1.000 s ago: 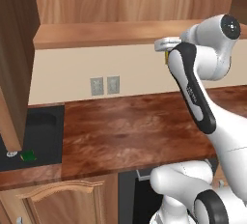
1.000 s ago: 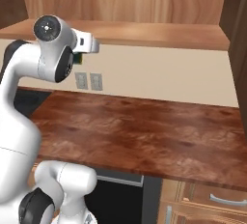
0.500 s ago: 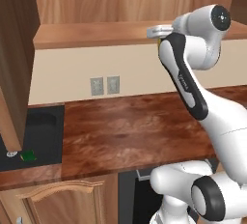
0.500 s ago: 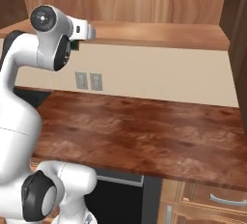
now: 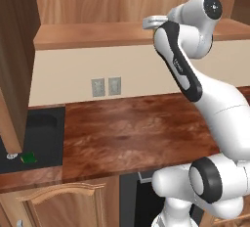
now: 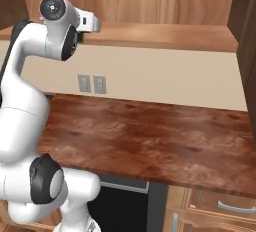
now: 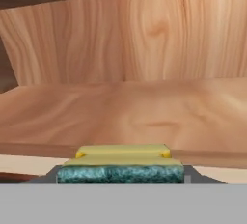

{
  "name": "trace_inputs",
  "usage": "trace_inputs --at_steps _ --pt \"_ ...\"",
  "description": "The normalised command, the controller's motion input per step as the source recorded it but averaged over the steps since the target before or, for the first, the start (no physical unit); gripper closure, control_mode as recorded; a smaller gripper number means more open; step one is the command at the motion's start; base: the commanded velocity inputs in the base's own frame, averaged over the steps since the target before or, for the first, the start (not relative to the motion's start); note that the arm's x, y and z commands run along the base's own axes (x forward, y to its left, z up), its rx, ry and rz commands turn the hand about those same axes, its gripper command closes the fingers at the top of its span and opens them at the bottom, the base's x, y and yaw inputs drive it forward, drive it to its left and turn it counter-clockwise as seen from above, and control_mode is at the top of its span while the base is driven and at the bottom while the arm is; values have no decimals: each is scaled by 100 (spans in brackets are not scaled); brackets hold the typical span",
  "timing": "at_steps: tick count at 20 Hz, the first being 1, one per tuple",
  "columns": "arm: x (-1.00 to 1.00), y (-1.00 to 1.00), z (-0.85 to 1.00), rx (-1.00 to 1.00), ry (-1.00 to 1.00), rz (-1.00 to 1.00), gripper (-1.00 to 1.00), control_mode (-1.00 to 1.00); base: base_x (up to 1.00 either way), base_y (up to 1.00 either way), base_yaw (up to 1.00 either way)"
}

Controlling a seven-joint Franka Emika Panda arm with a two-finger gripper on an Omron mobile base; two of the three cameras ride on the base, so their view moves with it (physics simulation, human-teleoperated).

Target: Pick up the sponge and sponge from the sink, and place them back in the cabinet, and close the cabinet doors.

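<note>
1. While the white arm reaches high, the cabinet (image 5: 122, 6) spans the wall above, its pale wood-grain inside open to the room and its floor board running as a mid-brown ledge across both base views.
2. One of the cabinet doors (image 5: 17, 59) hangs open at the left side of the left base view, a tall dark brown panel that comes down in front of the sink; another dark door edge (image 6: 247, 46) stands at the right side of the right base view.
3. The desk (image 5: 136, 133) is a reddish-brown wood-grain top below the cream wall, with lighter arched-panel lower cabinets (image 5: 58, 204) under its front edge.
4. The sink (image 5: 44, 133) is a black basin set into the left end of the desk, partly hidden by the open door.
5. A pair of wall outlets (image 5: 106, 86) sits on the cream wall above the desk's back edge.
6. The pincer (image 7: 120, 172) is up at the front lip of the cabinet floor, clamped on a sponge (image 7: 120, 162) that lies flat between its tips, green face toward the hand camera and yellow layer above it.
7. The other sponge (image 5: 28, 158) shows as a small green patch in the sink, near the desk's front left corner, just beside a silver drain (image 5: 12, 155).
</note>
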Motion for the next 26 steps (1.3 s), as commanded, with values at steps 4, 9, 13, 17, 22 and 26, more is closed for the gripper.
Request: trace_inputs --at_steps 4,9,13,17,22,26 --pt "46 1 0 3 0 5 100 -100 0 0 0" --pt "50 4 -1 1 0 5 100 -100 0 0 0" --pt "51 12 -1 0 0 1 100 -100 0 0 0" --pt "48 12 -1 0 0 0 100 -100 0 0 0" --pt "46 10 -5 0 0 0 100 -100 0 0 0" --pt "37 6 -13 -1 0 0 100 -100 0 0 0"
